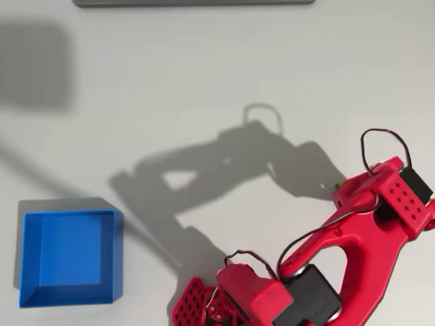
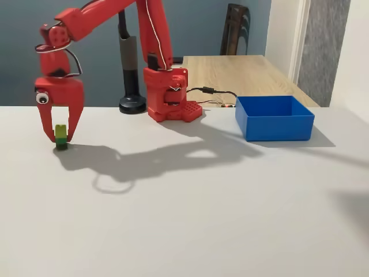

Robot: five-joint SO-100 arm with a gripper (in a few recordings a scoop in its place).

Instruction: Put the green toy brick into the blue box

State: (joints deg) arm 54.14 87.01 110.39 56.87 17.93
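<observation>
The green toy brick (image 2: 60, 134) stands on the white table at the left of the fixed view. My red gripper (image 2: 59, 140) points straight down over it, with one finger on each side. The jaws look closed on the brick, with no clear gap on either side. In the overhead view only a green speck of the brick (image 1: 337, 185) peeks out beside the gripper head (image 1: 380, 193) at the right. The blue box (image 2: 275, 128) sits empty at the far right of the fixed view. From overhead the box (image 1: 115, 257) is at the lower left, far from the gripper.
The arm's red base (image 2: 170, 98) stands at the back of the table with cables beside it. A black stand foot (image 2: 132, 104) sits just left of it. A wooden table (image 2: 242, 69) lies behind. A grey bar (image 1: 194, 3) lines the overhead top edge.
</observation>
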